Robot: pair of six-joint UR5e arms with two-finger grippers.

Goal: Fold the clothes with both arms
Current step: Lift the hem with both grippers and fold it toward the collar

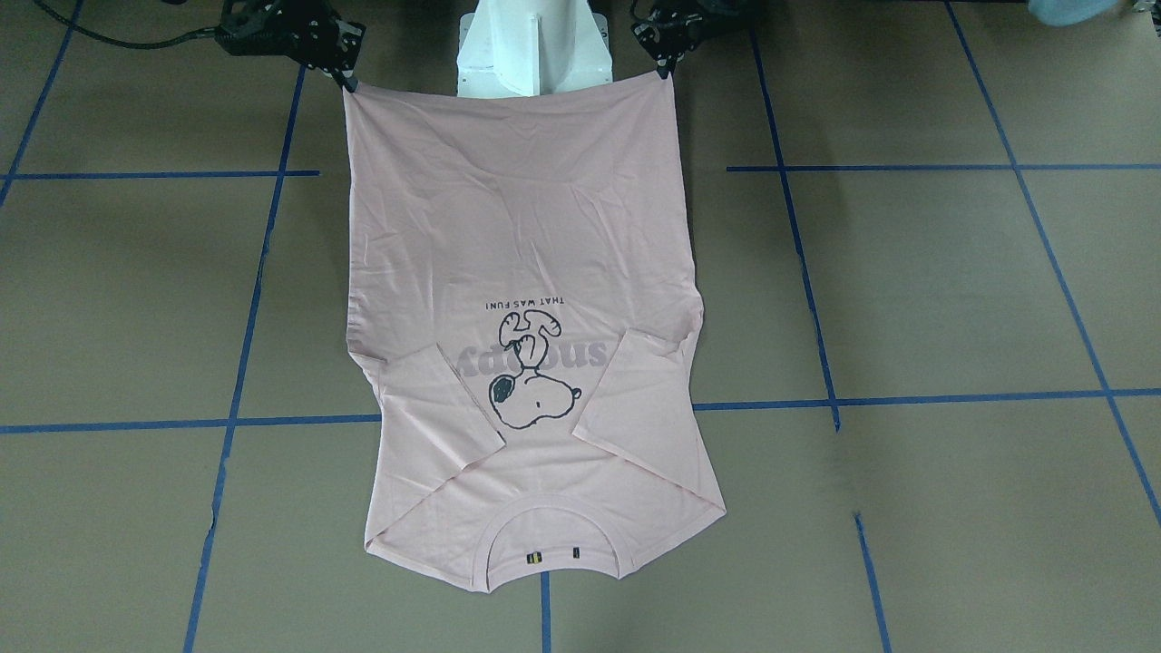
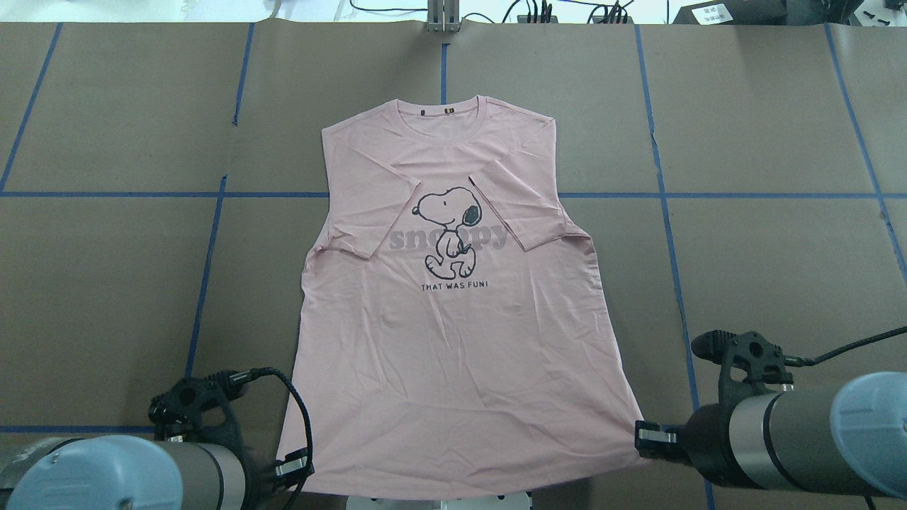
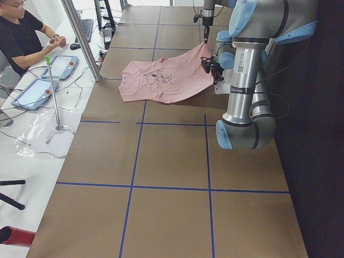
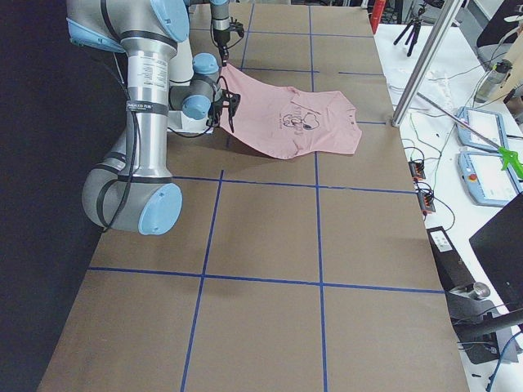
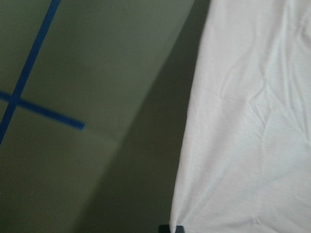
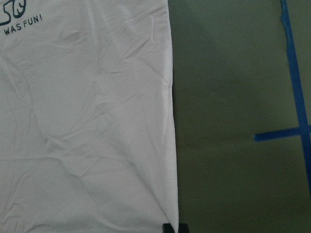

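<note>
The pink T-shirt (image 2: 453,333) lies face up on the brown table (image 2: 106,283), its neck far from the robot. Both short sleeves are folded in on either side of the Snoopy drawing (image 2: 448,230). The left gripper (image 2: 294,467) pinches one bottom corner and the right gripper (image 2: 648,439) pinches the other. That end is lifted a little off the table.

Surface (image 2: 106,283): matte brown, gridded with blue tape lines (image 2: 205,283). Pink Snoopy T-shirt (image 2: 453,340) lies on it print-up, centred, with the collar on the side away from the robot. Both sleeves are folded in over the chest. The hem end at the robot side is raised off the surface.
</note>
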